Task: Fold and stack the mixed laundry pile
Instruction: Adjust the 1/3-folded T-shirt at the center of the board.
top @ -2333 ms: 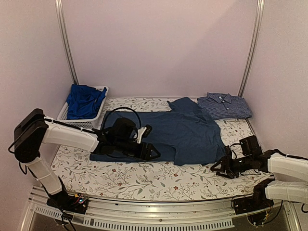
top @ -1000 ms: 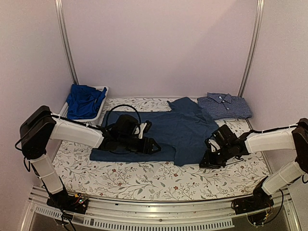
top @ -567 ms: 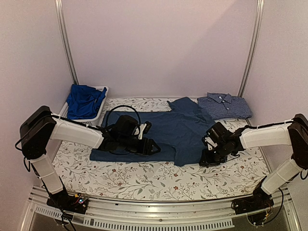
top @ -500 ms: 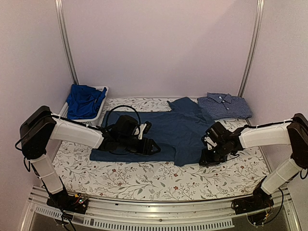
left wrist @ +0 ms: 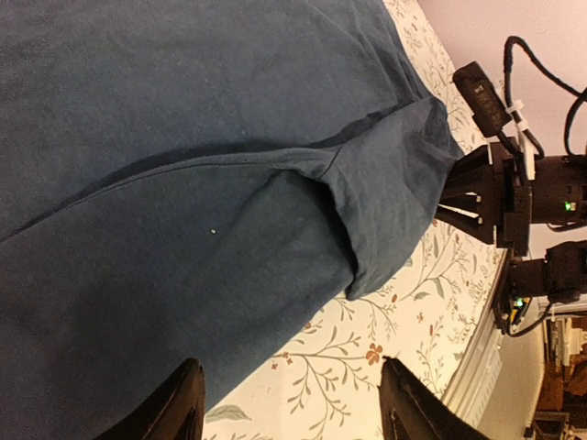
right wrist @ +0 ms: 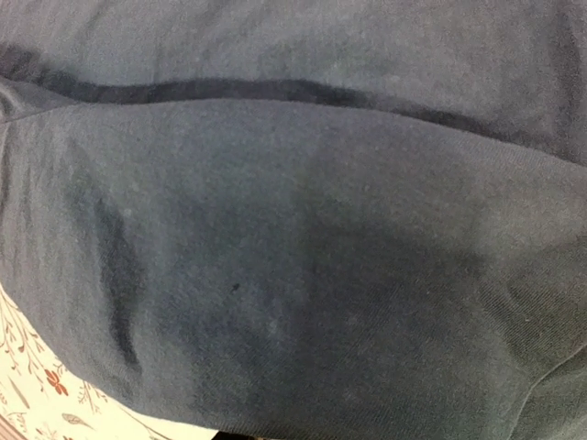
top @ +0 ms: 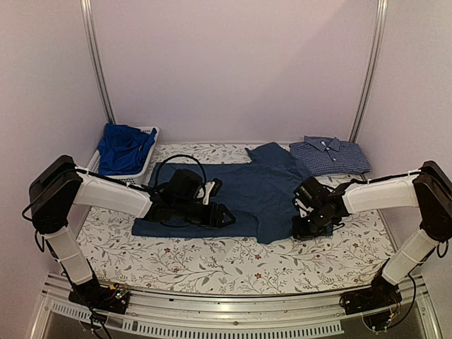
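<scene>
At the middle of the floral table [top: 212, 265], the dark navy T-shirt [top: 247, 191] lies flat, long axis running left to right. Its right end sits directly under the right gripper [top: 301, 230] (its fingers are hidden, so I cannot tell its grip). The left gripper [left wrist: 289, 403] hovers spread and empty over the near edge.

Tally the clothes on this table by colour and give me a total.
Dark navy T-shirt, spread flat: 1
Bright royal-blue garment, bunched in the white basket: 1 seen
Blue checked collared shirt, folded: 1
Total: 3
</scene>
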`<state>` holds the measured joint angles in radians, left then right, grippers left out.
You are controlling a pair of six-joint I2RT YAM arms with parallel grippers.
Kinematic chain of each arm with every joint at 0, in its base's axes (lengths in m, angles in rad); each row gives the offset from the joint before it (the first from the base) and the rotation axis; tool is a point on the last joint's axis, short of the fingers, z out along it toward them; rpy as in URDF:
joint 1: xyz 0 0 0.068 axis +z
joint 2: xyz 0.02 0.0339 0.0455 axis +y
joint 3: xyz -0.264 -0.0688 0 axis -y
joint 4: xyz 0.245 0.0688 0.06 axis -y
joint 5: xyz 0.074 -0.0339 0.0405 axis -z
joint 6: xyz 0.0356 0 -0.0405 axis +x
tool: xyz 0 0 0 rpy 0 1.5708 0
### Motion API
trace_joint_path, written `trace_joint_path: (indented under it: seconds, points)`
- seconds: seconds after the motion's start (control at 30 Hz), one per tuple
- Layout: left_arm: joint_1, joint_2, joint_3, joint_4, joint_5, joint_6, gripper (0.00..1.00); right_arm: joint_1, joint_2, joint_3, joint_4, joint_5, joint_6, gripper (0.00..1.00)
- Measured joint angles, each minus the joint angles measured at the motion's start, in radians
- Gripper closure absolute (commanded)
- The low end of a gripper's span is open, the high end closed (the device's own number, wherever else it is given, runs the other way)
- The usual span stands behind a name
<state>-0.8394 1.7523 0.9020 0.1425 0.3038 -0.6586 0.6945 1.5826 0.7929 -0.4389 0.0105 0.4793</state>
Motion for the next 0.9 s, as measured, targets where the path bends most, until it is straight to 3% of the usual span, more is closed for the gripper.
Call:
trace_joint_path:
  seconds: [0.17, 0.33, 0.6, 0.9]
  points:
    - [0.0, 0.0, 0.0, -0.002, -0.001, 0.0, 0.35, 0.017, 0.038, 0.039, -0.018, 0.063, 0.011, 0.84]
    - [0.002, 0.0, -0.002, -0.006, -0.002, 0.0, 0.35, 0.021, 0.068, 0.059, -0.009, 0.104, 0.04, 1.0]
    - [0.003, 0.0, -0.002, -0.007, 0.002, 0.004, 0.35, 0.025, 0.029, 0.023, 0.001, 0.097, 0.084, 1.0]
    - [-0.065, 0.024, 0.021, -0.006, -0.003, 0.058, 0.35, 0.032, -0.202, -0.084, -0.093, -0.007, 0.086, 1.0]
